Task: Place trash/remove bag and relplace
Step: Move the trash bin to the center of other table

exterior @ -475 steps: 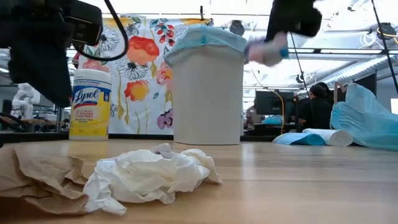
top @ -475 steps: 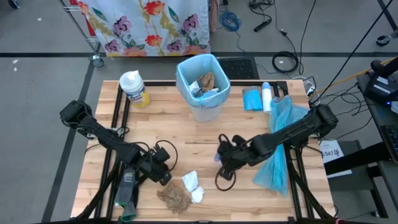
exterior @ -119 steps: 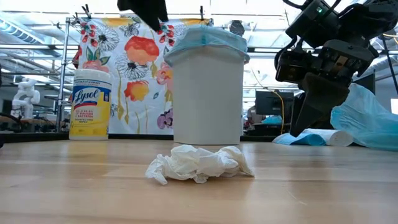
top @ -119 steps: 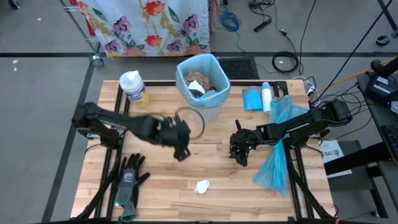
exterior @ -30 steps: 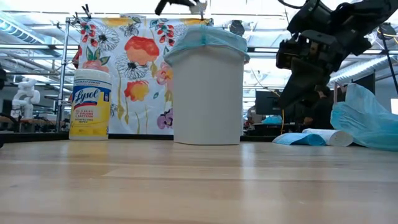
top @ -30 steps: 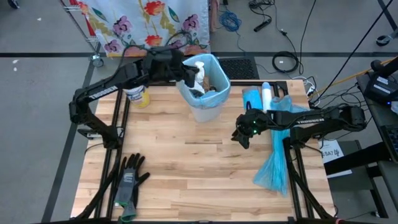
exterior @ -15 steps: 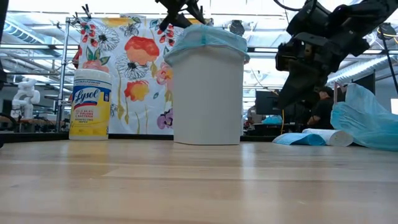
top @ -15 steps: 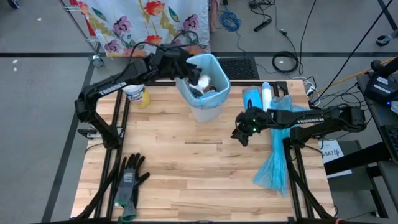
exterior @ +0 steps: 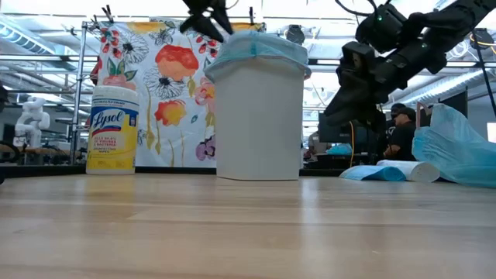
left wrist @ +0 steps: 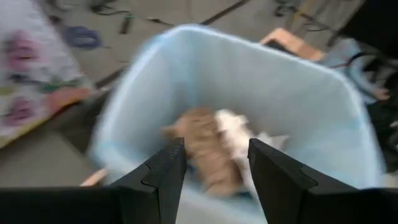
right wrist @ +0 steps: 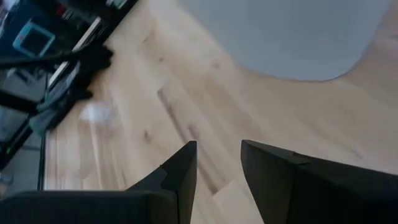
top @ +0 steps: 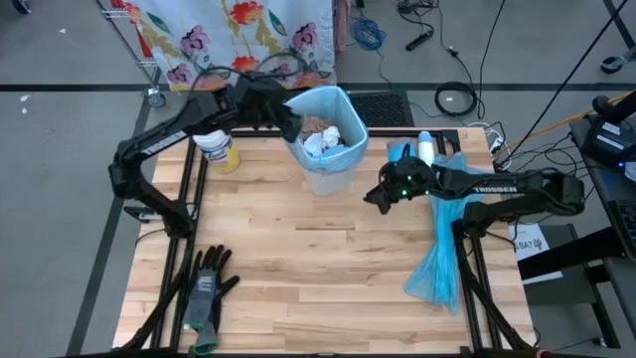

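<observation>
My left claw point(top: 289, 118) hangs at the rim of the bin point(top: 348, 151), its fingers apart and holding nothing. The trash point(top: 322, 137) lies inside the blue liner. My right claw point(top: 378, 197) is also parted and empty above the desk point(top: 328, 268). The yellow canister point(exterior: 112, 130) reads "Lysol".

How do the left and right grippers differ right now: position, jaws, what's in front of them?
Position: the left gripper hangs over the rim of the trash bin; the right gripper is above bare table, beside the bin.
Outlook: the left wrist view looks into the bin at the trash; the right wrist view shows wood and the bin's side.
Shared: both have open jaws and hold nothing.
</observation>
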Robot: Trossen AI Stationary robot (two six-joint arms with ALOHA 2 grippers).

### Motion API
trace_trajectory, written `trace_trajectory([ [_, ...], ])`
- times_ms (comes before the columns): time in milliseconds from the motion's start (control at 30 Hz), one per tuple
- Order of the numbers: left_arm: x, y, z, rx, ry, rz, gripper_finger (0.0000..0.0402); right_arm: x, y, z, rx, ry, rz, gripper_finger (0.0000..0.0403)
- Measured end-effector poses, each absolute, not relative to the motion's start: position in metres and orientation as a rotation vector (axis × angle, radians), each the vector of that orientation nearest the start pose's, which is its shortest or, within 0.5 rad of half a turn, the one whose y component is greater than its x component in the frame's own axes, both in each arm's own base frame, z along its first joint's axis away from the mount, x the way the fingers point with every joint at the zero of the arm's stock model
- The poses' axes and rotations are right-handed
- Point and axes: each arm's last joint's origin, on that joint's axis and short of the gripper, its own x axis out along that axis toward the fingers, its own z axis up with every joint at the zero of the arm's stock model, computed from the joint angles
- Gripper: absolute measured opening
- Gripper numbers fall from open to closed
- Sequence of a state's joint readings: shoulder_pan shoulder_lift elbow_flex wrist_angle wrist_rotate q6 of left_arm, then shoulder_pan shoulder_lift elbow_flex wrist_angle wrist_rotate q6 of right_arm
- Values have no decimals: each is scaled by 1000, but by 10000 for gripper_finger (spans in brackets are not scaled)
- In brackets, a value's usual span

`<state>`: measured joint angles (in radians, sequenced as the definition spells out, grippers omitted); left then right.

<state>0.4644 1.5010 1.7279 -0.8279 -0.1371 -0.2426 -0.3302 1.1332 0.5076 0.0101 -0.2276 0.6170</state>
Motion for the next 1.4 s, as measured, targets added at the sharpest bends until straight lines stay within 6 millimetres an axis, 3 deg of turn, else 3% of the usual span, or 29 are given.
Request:
trace_trajectory([
  [133, 248, 133, 437, -290, 552, 727, 135, 207, -74, 192, 783, 532, -316, 116],
  [267, 226, 126, 443, -296, 589, 743, 37, 204, -83, 192, 793, 517, -349, 116],
  [333, 220, 123, 439, -302, 651, 747, 12, 202, -86, 193, 796, 508, -365, 115],
  [467, 222, 122, 412, -350, 755, 728, 4, 197, -97, 197, 793, 467, -395, 92],
  [633, 231, 117, 365, -434, 725, 646, 2, 189, -114, 202, 822, 403, -360, 14],
  [900, 208, 103, 291, -598, 622, 617, 1, 178, -145, 215, 850, 317, -356, 1],
  [1133, 206, 100, 248, -684, 416, 555, 1, 199, -188, 233, 826, 304, -350, 0],
  [1400, 229, 111, 229, -650, 284, 512, 0, 217, -227, 230, 834, 310, -381, 0],
])
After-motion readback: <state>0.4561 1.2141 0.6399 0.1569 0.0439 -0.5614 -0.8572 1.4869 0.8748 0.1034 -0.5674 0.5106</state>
